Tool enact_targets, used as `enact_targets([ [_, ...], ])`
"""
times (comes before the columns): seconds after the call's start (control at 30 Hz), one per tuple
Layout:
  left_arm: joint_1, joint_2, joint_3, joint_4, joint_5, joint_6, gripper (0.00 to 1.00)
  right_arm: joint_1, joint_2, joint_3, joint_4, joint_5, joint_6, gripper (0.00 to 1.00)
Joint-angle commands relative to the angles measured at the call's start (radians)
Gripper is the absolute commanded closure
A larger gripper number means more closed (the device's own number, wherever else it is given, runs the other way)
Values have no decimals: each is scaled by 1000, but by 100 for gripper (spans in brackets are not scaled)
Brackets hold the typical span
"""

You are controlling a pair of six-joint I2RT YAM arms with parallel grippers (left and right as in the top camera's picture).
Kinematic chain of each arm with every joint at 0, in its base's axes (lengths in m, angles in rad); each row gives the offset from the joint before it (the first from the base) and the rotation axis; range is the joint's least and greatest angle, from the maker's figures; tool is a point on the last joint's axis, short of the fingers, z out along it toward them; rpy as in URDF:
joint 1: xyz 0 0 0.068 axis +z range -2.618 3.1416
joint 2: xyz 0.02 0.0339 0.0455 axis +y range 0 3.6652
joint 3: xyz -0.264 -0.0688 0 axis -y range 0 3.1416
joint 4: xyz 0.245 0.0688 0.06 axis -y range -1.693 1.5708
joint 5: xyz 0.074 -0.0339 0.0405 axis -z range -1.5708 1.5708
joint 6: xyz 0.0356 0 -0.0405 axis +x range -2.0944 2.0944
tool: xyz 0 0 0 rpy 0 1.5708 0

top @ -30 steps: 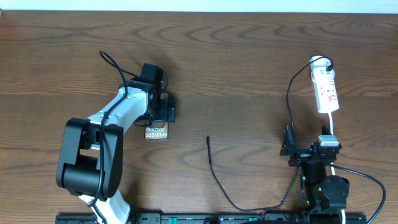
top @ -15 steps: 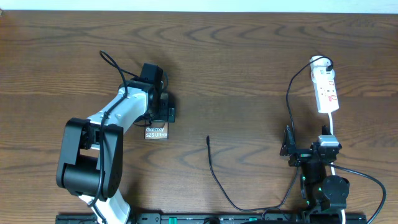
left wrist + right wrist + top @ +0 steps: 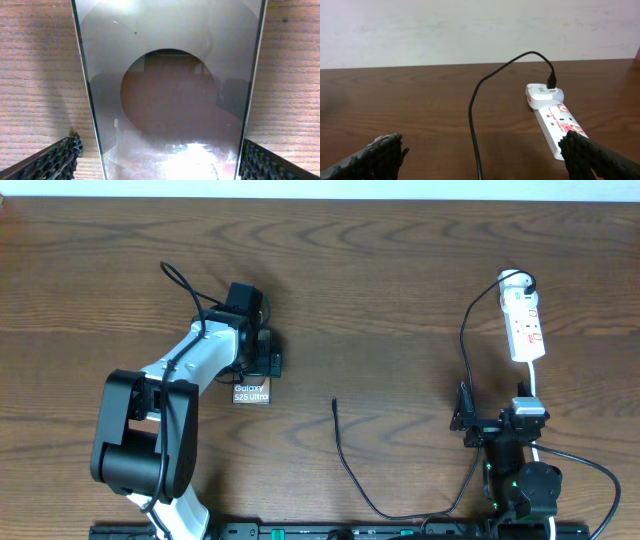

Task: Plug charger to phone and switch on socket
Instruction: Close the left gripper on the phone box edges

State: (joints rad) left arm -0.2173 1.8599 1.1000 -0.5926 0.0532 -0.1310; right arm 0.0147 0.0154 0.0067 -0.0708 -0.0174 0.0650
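The phone [image 3: 251,392] lies flat on the table left of centre, its white "Galaxy" lettering showing. My left gripper [image 3: 258,360] is over its far part. In the left wrist view the phone's glossy face [image 3: 170,75] fills the space between my fingers [image 3: 160,160], which are open, with a gap on the left side. The charger's black plug tip [image 3: 334,402] lies free mid-table. Its cable [image 3: 472,115] runs to a white adapter on the socket's far end [image 3: 545,92]. The socket [image 3: 525,325] lies at the right. My right gripper [image 3: 497,420] is open and empty, short of the socket [image 3: 555,120].
The socket's white cord [image 3: 532,385] runs to the front under the right arm. The charger cable loops near the table's front edge [image 3: 400,515]. A black rail [image 3: 300,532] runs along the front. A pale wall [image 3: 470,30] stands behind the table's far edge.
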Motion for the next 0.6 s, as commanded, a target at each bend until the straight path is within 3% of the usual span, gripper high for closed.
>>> enact_targets([
  [0.0, 2, 16, -29, -3, 5, -5, 3, -2, -4, -1, -5, 7, 9, 1],
  [0.57, 2, 16, -29, -3, 5, -5, 12, -2, -4, -1, -4, 7, 9, 1],
])
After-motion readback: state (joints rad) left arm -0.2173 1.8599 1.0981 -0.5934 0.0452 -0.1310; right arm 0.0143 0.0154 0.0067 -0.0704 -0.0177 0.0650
